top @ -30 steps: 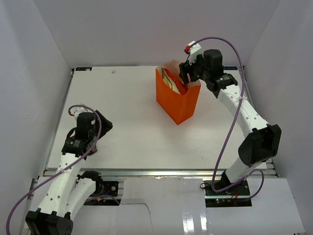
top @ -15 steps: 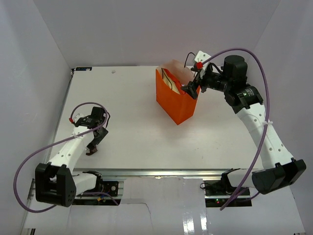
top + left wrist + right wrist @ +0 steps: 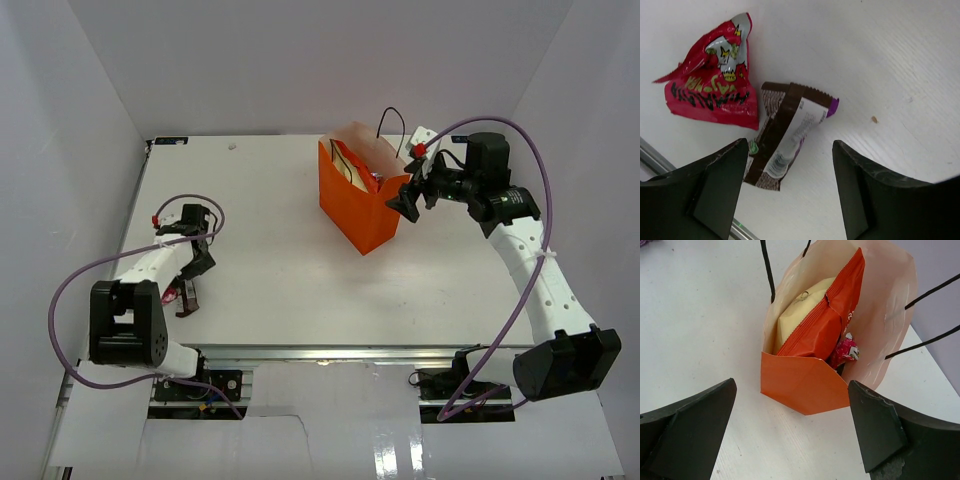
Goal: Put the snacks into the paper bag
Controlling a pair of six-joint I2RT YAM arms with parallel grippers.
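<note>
Top external view first. Shows the white table (image 3: 270, 250) bearing the paper bag (image 3: 360, 215), upright and open-mouthed, at about 1 o'clock from the table's middle. Puts the right gripper (image 3: 405, 198) just beside the bag's right wall, at 3 o'clock from it; cannot tell from here whether touching. Puts the left gripper (image 3: 186, 278) at 8 o'clock of the table, near the front edge, well apart from the bag.

Right wrist view next: finds both fingers spread wide, holding nothing, with the bag at 12 o'clock beyond the gap and clear of both tips. Finds inside the bag the red-orange chip bag (image 3: 822, 327) standing on edge, the yellow packet (image 3: 792, 322) pressed against it at 9 o'clock, and a small pink-red wrapper (image 3: 846, 351) tucked at 4 o'clock of the chip bag, against the pale inner wall.

Left wrist view last: finds the fingers likewise spread, gripping nothing. Sets a crumpled red wrapper (image 3: 715, 85) flat on the table at 10 o'clock of the gap, beyond the fingertips. Sets a purple-tipped brown wrapper (image 3: 795, 112) within the gap, touching the red one, nearer the finger at 9 o'clock; contact with that finger unclear.
</note>
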